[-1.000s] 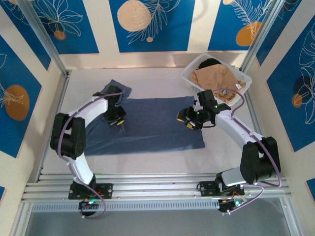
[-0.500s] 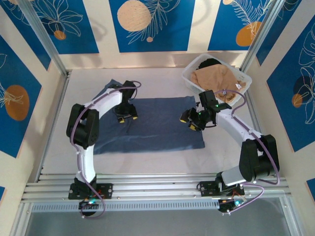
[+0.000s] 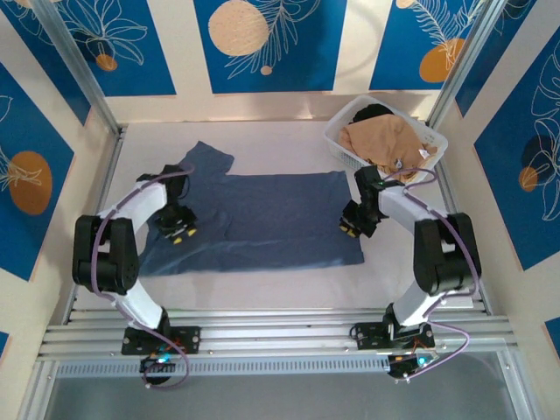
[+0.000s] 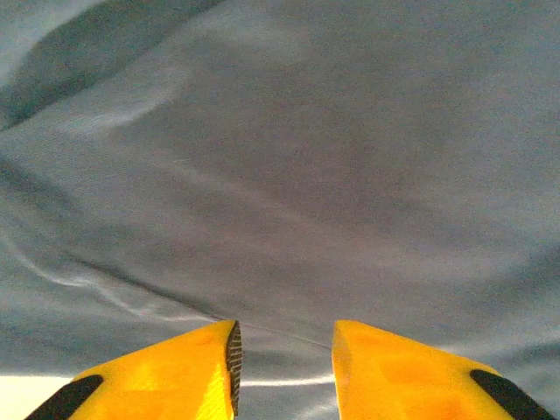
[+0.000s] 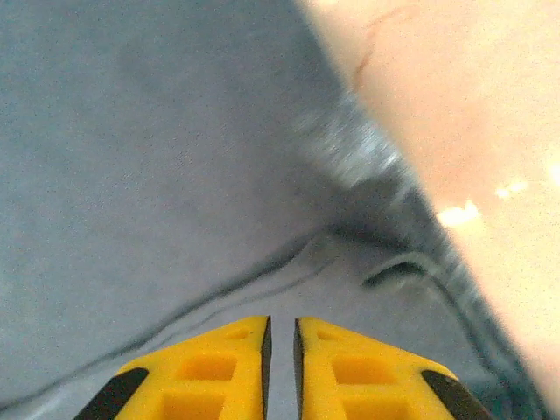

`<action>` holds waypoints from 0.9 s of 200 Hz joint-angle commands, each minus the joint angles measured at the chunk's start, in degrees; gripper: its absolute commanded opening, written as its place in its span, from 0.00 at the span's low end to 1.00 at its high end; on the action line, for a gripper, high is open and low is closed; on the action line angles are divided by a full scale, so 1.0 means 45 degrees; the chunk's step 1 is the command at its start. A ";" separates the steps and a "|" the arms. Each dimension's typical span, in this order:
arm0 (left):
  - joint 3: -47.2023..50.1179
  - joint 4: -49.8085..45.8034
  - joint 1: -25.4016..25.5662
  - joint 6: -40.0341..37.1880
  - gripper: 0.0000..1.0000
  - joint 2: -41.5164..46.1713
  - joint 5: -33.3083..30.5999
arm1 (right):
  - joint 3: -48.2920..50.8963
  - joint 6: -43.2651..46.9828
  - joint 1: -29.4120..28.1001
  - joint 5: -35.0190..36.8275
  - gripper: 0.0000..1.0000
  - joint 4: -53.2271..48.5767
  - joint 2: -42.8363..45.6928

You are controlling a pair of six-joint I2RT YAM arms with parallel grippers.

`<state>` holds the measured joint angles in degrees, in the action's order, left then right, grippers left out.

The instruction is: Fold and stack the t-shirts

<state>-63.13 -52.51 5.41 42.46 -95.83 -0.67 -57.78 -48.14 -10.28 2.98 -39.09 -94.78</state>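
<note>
Trouble could start with the blue t-shirt (image 3: 262, 219), which lay flat in the middle of the worktop (image 3: 262, 280). The right claw (image 3: 348, 229) was nearly shut and closing over its 3 o'clock edge. The left claw (image 3: 178, 232), at 9 o'clock, was half open, and I could not tell if it held cloth. A pull from one side might bunch the shirt.

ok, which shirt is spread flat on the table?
The slate-blue t-shirt, spread flat on the table; the tan t-shirt lies bunched in the white basket.
</note>
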 commanded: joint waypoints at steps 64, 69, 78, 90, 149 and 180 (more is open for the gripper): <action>0.1307 0.0411 -0.1959 -0.1123 0.31 -0.0099 -0.1186 | -0.0832 0.1100 0.0590 0.1837 0.15 -0.0596 -0.1108; 0.1379 0.0438 -0.2077 -0.1138 0.31 -0.0143 -0.1244 | -0.0814 0.1125 0.0598 0.1827 0.15 -0.0591 -0.1045; 0.1446 0.0510 -0.2221 -0.1194 0.30 -0.0188 -0.1369 | -0.0794 0.1202 0.0535 0.1827 0.15 -0.0589 -0.0855; 0.1402 0.0586 -0.2281 -0.1327 0.30 -0.0176 -0.1546 | -0.0812 0.1297 0.0425 0.1905 0.15 -0.0730 -0.0600; 0.0749 -0.0183 -0.1708 -0.1126 0.35 0.1656 -0.1790 | -0.0526 0.1282 -0.1279 0.1997 0.20 -0.1947 0.1649; 0.1333 -0.0236 -0.0972 0.0345 0.35 0.2148 0.0280 | 0.0338 0.0960 -0.2294 0.0452 0.26 -0.1847 0.2105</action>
<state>-57.95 -51.37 -1.69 38.70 -87.55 -6.02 -59.37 -42.54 -17.87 10.44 -44.62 -86.08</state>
